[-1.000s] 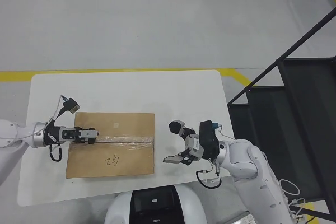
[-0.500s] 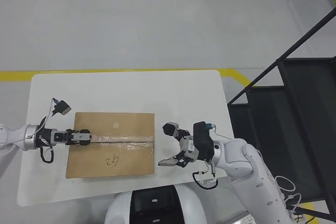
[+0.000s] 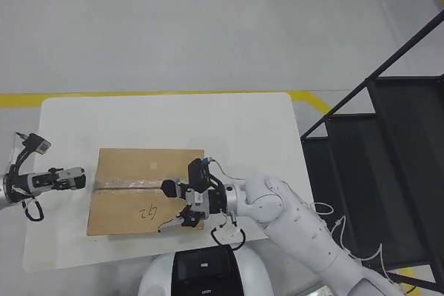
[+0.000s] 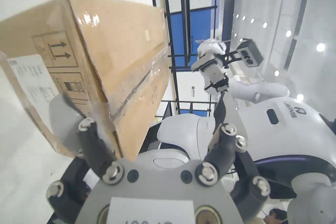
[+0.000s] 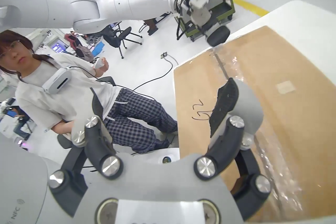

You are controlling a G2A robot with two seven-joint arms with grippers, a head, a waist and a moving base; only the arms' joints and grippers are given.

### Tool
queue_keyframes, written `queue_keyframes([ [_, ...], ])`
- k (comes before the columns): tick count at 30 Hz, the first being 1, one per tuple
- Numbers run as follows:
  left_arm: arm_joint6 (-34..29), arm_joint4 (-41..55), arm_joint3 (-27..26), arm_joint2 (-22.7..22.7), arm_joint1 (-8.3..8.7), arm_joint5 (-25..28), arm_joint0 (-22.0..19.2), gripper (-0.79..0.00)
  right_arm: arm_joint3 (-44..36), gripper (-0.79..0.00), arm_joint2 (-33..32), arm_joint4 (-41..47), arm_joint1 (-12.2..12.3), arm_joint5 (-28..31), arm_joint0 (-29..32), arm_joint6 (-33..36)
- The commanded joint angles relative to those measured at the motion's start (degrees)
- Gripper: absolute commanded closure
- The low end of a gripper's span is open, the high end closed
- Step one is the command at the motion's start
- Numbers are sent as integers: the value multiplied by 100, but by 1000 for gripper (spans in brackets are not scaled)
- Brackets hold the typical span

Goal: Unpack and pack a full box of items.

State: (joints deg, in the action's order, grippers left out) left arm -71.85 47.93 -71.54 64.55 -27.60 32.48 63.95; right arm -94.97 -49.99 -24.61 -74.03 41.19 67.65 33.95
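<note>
Top view: my right gripper (image 3: 165,207) gapes empty over the taped box (image 3: 144,166), centre-left. Left wrist view adds the box's white label (image 4: 34,83), my left gripper (image 4: 143,107) spread empty before it.

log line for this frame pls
box: shut, taped, on table | left gripper: open, off box's end | right gripper: open, over box top

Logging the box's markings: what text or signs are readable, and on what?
"62" or "42", first digit unclear: handwritten on top of the box.
Two upward arrows: printed sign on the box's side.
White label on that side: print too small to read.
</note>
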Motion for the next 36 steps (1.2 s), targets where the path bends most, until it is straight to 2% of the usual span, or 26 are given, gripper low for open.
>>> queue_keyframes([
  [1, 121, 283, -3, 257, 49, 118, 213, -785, 235, -785, 305, 237, -89, -276, -284, 32],
  [6, 283, 746, -130, 768, 119, 280, 740, -785, 764, -785, 810, 675, -318, -917, -787, -150],
  [10, 254, 937, -276, 991, 103, 251, 1022, -785, 1231, -785, 1082, 874, -483, -1280, -1056, -356],
  [15, 201, 813, -432, 1107, 40, 198, 1131, -785, 1712, -785, 1295, 935, -619, -1583, -1211, -455],
  [20, 113, 723, -424, 1210, -25, 110, 1132, -785, 1714, -785, 1224, 948, -604, -1589, -1088, -455],
  [28, 1, 842, -531, 1366, -156, -2, 1036, -785, 386, -785, 502, 830, -384, -905, -397, -1078],
  [36, 78, 801, -684, 1212, -373, 75, 773, -785, -915, -785, -1231, 142, 63, -445, 1386, -1893],
])
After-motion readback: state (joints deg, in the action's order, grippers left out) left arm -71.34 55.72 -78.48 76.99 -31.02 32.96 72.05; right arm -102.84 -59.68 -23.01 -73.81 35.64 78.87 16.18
